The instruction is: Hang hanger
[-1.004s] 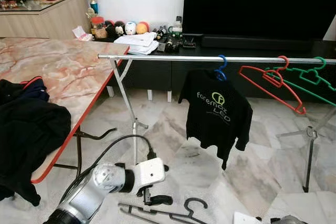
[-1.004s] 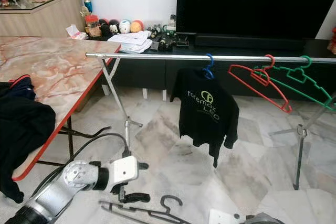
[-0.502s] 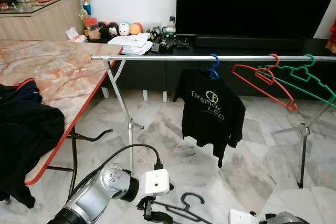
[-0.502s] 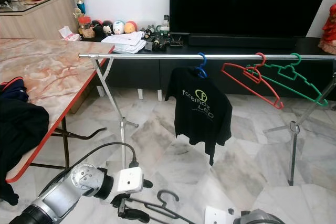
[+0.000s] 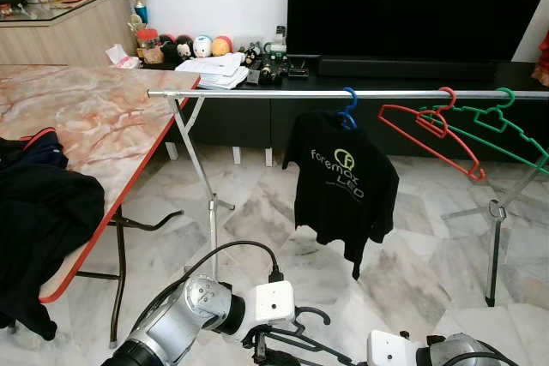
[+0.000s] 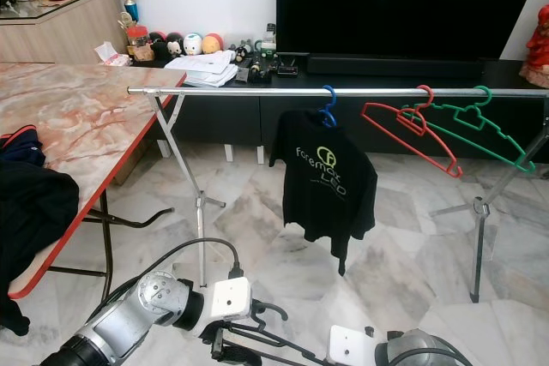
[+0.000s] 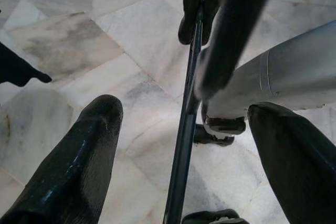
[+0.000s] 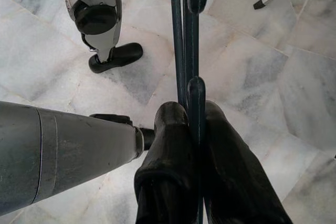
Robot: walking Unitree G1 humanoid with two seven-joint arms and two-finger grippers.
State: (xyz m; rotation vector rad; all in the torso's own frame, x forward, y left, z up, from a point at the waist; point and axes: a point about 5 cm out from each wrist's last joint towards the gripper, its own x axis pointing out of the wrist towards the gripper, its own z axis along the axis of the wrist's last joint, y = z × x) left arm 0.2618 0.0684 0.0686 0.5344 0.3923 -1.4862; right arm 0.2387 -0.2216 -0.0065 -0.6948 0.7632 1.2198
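Note:
A black hanger (image 5: 310, 338) is held low over the marble floor in front of me, its hook (image 5: 314, 313) pointing up. In the right wrist view my right gripper (image 8: 197, 145) is shut on the hanger's thin bar (image 8: 184, 35). My left gripper (image 7: 184, 156) is open, with the hanger's bar (image 7: 185, 129) running between its two fingers (image 7: 79, 166) and touching neither. The left arm (image 5: 202, 310) reaches in from the lower left. The silver rail (image 5: 257, 93) spans the room ahead; it carries a black T-shirt (image 5: 343, 182) on a blue hanger, a red hanger (image 5: 429, 130) and a green hanger (image 5: 502, 126).
A marble-topped table (image 5: 94, 117) with a red edge stands at the left, dark clothes (image 5: 39, 220) heaped on it. The rail's crossed legs (image 5: 210, 203) stand on the floor at both ends. A black TV console (image 5: 412, 66) runs behind the rail.
My left arm has swung right and down, bringing its gripper around the hanger's bar. The right arm has shifted a little at the bottom right. The camera shifted slightly.

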